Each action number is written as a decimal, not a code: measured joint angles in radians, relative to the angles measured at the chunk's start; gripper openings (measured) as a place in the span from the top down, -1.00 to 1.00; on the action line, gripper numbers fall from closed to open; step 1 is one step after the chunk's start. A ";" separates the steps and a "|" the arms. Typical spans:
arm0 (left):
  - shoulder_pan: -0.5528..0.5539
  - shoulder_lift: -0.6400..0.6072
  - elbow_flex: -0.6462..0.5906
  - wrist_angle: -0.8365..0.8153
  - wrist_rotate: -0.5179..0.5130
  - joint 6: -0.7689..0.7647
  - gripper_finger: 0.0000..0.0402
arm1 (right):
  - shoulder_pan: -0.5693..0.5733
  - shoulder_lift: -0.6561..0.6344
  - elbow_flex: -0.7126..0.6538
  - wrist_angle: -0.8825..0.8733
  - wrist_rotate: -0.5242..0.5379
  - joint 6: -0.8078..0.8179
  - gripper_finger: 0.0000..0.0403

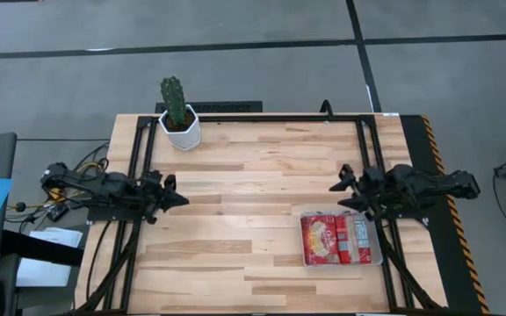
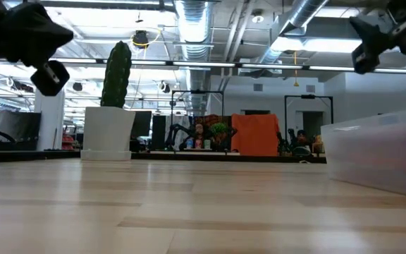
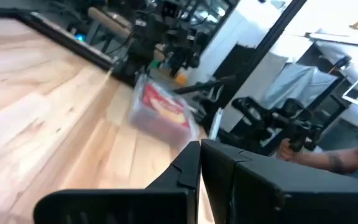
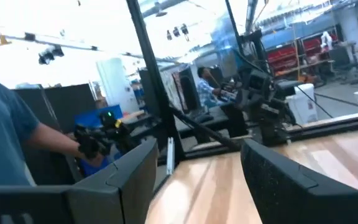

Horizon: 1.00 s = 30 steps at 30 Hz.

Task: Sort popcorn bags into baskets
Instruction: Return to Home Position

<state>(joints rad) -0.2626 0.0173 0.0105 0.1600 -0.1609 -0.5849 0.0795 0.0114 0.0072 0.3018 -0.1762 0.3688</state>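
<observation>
The basket point(image 1: 379, 256), a clear shallow tray, sits on the table near the right edge, toward the front. Red popcorn bags point(image 1: 334, 239) lie flat inside it, side by side; the left wrist view shows them too point(image 3: 163, 111). My right gripper point(image 1: 339, 195) hovers open just behind the basket's far side, pointing toward the table's middle with nothing between its fingers point(image 4: 197, 180). My left gripper point(image 1: 181, 198) is shut and empty at the table's left side, also pointing toward the middle point(image 3: 199, 163). Both are clear of the tabletop.
A cactus in a white pot point(image 1: 179, 118) stands at the far left of the table. Bare wood lies between the two grippers and along the front. A person's arm point(image 3: 347, 158) and blue sleeve point(image 4: 8, 134) show beyond the table's sides.
</observation>
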 joint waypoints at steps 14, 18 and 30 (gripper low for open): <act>0.002 -0.007 0.000 -0.037 -0.130 0.094 0.99 | -0.010 0.001 0.002 -0.077 0.076 -0.106 -0.27; 0.002 -0.007 -0.001 -0.061 -0.141 0.093 0.99 | -0.010 0.001 0.002 -0.093 0.076 -0.106 -0.27; 0.002 -0.003 -0.002 -0.087 -0.139 0.092 0.99 | -0.010 0.001 0.001 -0.168 0.073 -0.108 -0.27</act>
<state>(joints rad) -0.2607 0.0139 0.0090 0.0731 -0.3000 -0.4927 0.0692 0.0124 0.0082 0.1333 -0.1032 0.2611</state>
